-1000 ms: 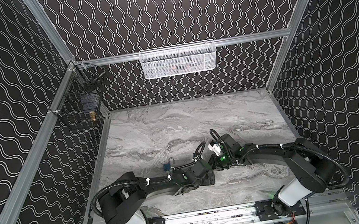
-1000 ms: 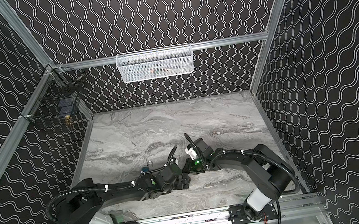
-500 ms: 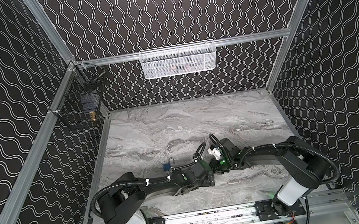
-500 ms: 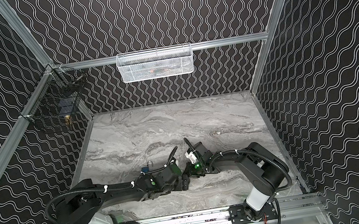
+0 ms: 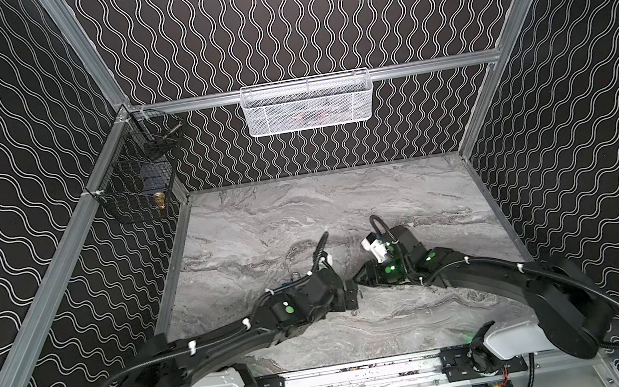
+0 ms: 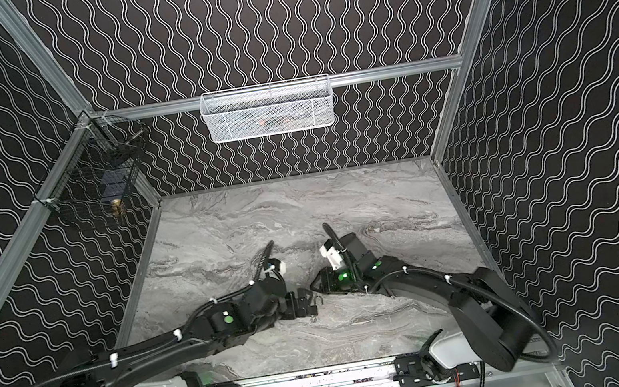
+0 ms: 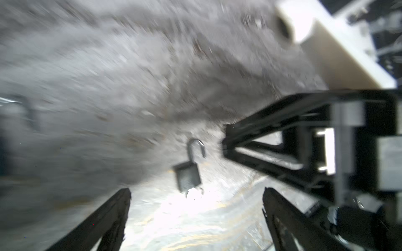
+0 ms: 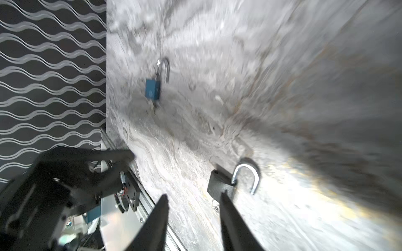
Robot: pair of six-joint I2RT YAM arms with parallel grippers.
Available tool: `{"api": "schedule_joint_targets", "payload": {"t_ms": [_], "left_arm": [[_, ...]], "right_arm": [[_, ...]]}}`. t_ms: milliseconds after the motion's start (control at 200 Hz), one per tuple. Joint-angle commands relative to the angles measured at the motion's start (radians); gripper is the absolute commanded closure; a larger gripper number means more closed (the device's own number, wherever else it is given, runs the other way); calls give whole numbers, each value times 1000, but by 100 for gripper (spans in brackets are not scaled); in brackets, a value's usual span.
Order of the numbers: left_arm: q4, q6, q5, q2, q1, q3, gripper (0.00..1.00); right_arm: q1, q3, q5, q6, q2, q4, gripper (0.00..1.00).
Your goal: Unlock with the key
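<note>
With the small black metal padlock (image 7: 188,177) seemingly sprung, the spread, empty left gripper (image 7: 195,191) and right gripper (image 8: 194,194) should lift clear gently.

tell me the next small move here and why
Probably draw both arms back a little from the black padlock. It lies on the table with its shackle swung open, so the unlocking looks done. The left gripper and the right gripper both stand open and hold nothing, so pulling away should not drag the lock along.
</note>
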Motion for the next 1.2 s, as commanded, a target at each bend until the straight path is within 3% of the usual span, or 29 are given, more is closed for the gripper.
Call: {"api": "schedule_joint_targets", "payload": {"t_ms": [0,110,240,380,465,606,706,771,856,916,991,1051,1106,1131,1191], "left_arm": [[-188,103,-152,-73,100,14,2],[-315,144,-324,-111,291,49,1],[-217,250,-477,-71,550,38,1],[144,482,-572,53,746,-55,1],[308,566,-467,118,849,-101,2],[757,735,-355,168,879,-274,1],[1124,804,-251,216,879,-414,1],[1258,840,-202,280,879,-447,1],[1370,860,-199,376,880,-450,1],[1314,863,-143,372,880,-434,1],[1333,886,-113,399,880,-420,1],[1301,894,-53,420,880,-410,1],[1422,916,-66,501,880,-411,1],[1396,911,-64,492,881,-404,1],[1232,872,-64,459,890,-357,1]], "right_arm": [[-92,33,147,-81,-84,-171,46],[-263,71,288,-135,-203,-242,29],[-370,52,658,-186,-312,-171,2],[-487,-86,918,-236,-341,78,1],[-580,-168,953,-274,-282,246,1],[-682,-238,896,-305,-104,475,1],[-685,-322,834,-376,29,782,1],[-686,-290,745,-427,46,777,1],[-688,-351,649,-508,89,1006,1],[-691,-379,617,-535,127,1116,1],[-685,-423,492,-585,143,1162,1],[-682,-471,485,-596,227,1403,1],[-684,-418,524,-570,176,1201,1],[-678,-401,538,-576,161,1134,1],[-669,-443,547,-596,217,1325,1]]}}
